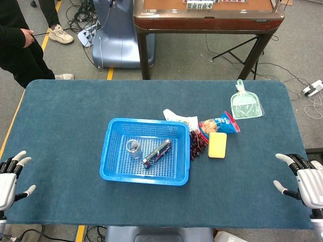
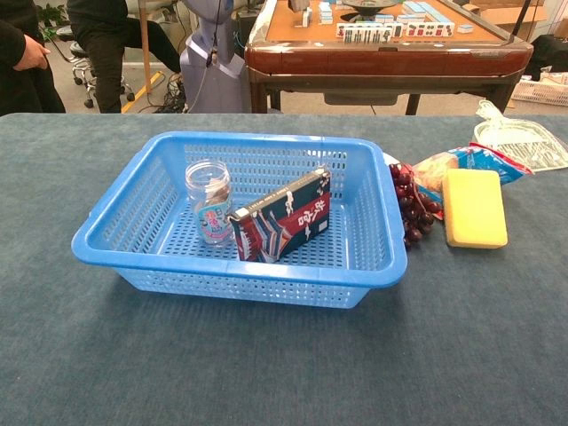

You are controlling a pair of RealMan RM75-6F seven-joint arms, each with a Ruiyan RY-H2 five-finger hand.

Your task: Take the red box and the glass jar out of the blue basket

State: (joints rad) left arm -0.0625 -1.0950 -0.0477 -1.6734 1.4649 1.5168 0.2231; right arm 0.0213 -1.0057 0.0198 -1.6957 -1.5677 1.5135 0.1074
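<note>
Counter [image 1: 65, 121]: dark teal cloth surface filling most of the head view. Beyond its far edge, a grey floor with cables, a wooden mahjong table [image 1: 207, 20] at upper centre, and a person in black [image 1: 20, 45] at upper left.

Blue basket [image 1: 112, 151]: perforated plastic, centre of the counter. Inside it, glass jar [image 2: 209, 201] upright at the left; red box [image 2: 284, 216] just beside it to the right, lying tilted on a long edge.

Right of the basket: dark grapes [image 2: 408, 209] against its wall, yellow sponge [image 2: 473, 208], snack bag [image 1: 222, 123], white wrapper [image 1: 179, 117], green dustpan [image 1: 246, 103] further toward upper right.

Left hand [image 1: 9, 179]: lower left corner, fingers spread, holding nothing, well apart from the basket.

Right hand [image 1: 303, 179]: lower right corner, fingers spread, likewise holding nothing.
</note>
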